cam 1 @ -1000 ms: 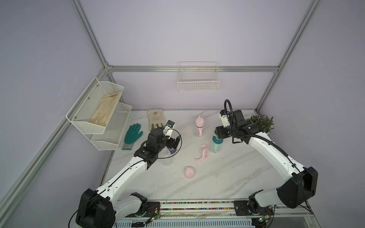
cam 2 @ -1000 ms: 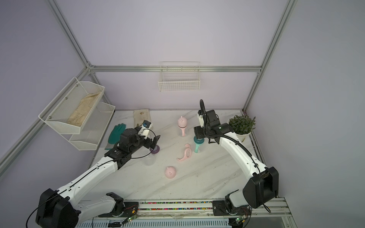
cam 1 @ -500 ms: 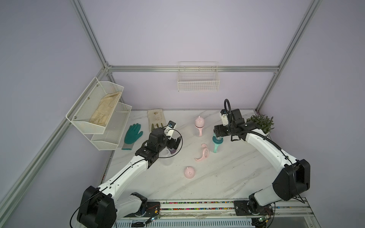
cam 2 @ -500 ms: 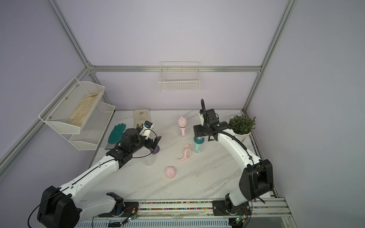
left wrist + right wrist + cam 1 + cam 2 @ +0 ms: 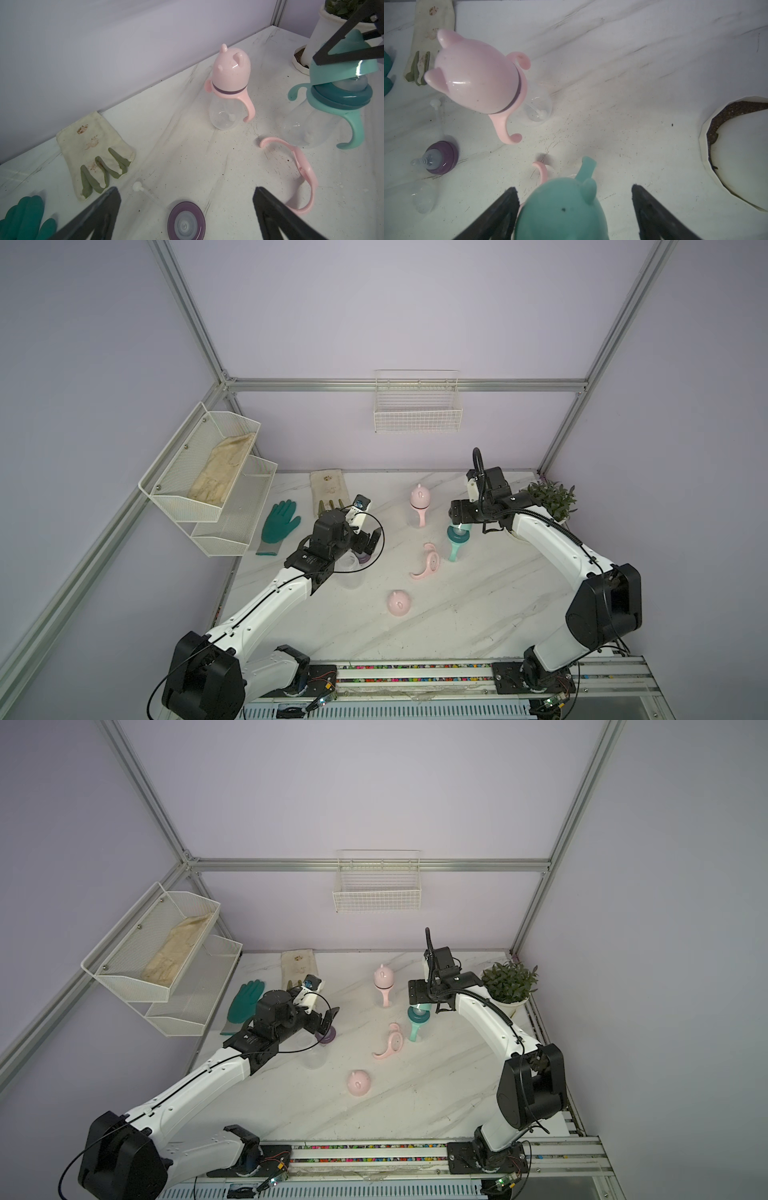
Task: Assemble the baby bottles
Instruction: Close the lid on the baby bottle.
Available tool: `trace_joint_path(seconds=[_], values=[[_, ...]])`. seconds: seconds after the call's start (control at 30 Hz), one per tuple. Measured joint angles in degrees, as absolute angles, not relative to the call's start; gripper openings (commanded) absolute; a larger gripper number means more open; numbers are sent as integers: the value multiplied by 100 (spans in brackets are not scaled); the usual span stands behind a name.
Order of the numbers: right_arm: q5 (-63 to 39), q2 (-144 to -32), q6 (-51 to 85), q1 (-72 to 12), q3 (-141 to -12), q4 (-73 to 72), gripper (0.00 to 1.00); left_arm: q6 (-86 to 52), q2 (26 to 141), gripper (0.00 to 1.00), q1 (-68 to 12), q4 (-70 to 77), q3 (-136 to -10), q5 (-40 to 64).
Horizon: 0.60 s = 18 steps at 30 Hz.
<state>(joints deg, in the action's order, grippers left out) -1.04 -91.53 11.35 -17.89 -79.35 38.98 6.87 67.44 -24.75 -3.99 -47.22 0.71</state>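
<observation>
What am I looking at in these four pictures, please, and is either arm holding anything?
Two white robot arms work at a marble table. Two pictures look down from overhead cameras set side by side; the other two come from a camera on each wrist. Each arm ends in a two-fingered pincer. The left pincer is open over a purple collar, holding nothing. The right pincer stands open astride a mint cap sitting tilted on the mint bottle. Also on the table: a capped pink bottle, a loose pink handle ring, a pink cap, a clear bottle body, a teal glove, a cream glove and a plant.
</observation>
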Motion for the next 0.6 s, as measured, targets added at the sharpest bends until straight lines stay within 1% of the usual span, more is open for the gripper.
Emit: trace_joint_path(seconds=[0.37, 0.5, 0.6], values=[[-513, -9240, 1326, -1737, -7935, 3898, 86, 735, 6744, 100, -2475, -401, -4722, 69], [-611, -9301, 1374, -1721, -7935, 3900, 82, 777, 6744, 100, -2475, -408, -4722, 64], [-666, -9303, 1404, -1706, -7935, 3898, 75, 812, 6744, 100, -2475, -423, -4722, 64]])
